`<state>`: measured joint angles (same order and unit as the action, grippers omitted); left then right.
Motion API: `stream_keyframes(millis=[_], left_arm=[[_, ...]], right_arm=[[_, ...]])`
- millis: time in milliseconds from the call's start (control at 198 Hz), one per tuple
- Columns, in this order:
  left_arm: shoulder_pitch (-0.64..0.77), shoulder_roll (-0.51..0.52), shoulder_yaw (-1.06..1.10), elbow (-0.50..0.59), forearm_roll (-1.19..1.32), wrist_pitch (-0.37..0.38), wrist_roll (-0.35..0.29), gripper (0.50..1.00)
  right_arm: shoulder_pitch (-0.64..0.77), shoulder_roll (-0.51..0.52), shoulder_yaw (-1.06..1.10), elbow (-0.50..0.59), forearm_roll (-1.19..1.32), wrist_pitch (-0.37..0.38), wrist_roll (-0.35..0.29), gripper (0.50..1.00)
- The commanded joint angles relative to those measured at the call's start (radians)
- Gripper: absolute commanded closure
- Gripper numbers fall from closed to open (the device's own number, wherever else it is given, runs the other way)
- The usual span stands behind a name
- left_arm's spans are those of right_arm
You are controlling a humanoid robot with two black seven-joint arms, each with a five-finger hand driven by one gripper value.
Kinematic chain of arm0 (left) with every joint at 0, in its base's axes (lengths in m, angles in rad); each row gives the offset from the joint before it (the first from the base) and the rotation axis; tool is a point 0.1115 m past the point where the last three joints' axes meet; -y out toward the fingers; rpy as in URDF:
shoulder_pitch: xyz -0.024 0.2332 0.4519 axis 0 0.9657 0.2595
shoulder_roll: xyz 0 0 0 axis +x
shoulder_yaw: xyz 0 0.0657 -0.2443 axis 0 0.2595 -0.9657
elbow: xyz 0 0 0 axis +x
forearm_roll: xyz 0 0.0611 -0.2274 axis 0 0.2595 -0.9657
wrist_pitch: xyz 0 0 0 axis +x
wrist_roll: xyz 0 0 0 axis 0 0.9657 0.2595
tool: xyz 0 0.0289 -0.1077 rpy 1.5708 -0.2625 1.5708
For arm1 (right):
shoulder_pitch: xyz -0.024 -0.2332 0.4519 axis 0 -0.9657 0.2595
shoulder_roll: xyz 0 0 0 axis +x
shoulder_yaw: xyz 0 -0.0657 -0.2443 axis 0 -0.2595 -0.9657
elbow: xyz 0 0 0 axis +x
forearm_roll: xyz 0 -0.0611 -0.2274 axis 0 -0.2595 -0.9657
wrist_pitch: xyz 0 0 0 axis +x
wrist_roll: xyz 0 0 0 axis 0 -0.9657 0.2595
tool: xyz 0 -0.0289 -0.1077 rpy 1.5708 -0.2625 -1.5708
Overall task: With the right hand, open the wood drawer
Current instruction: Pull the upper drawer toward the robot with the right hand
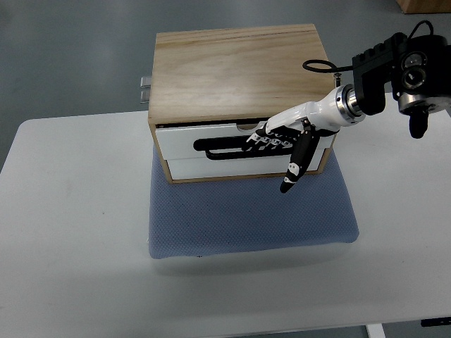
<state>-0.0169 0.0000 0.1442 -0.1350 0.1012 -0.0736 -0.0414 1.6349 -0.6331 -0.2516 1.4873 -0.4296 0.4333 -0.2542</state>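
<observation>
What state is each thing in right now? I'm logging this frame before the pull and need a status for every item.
wooden drawer box: upright on the pad, closed top.
upper drawer: looks shut or barely out.
lower drawer: shut.
black handle: hooked by fingers.
right robot hand: fingers curled on the handle, thumb hanging free.
blue pad: flat on the table.

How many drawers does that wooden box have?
2, as far as the front shows. The upper drawer has a black handle where the right hand has its fingers. The lower drawer sits just beneath it, closed.
</observation>
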Motion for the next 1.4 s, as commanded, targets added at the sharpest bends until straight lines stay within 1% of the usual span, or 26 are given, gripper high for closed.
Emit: stream_keyframes(millis=[0,322,670,872,1395], left_arm=[[0.0,0.0,0.0,0.0,0.0,0.0,0.0,0.5],[0.0,0.0,0.0,0.0,0.0,0.0,0.0,0.5],[0.0,0.0,0.0,0.0,0.0,0.0,0.0,0.5],[0.0,0.0,0.0,0.0,0.0,0.0,0.0,0.5],[0.0,0.0,0.0,0.0,0.0,0.0,0.0,0.5]], right_arm=[[0.003,-0.007,0.0,0.013,0.0,0.021,0.001,0.548],[0.029,-0.036,0.0,0.087,-0.001,0.068,0.001,0.55],[0.039,-0.065,-0.003,0.134,-0.001,0.097,0.001,0.548],[0.04,-0.097,-0.006,0.162,-0.001,0.131,0.001,0.548],[0.074,-0.114,0.009,0.166,0.0,0.125,0.015,0.55]])
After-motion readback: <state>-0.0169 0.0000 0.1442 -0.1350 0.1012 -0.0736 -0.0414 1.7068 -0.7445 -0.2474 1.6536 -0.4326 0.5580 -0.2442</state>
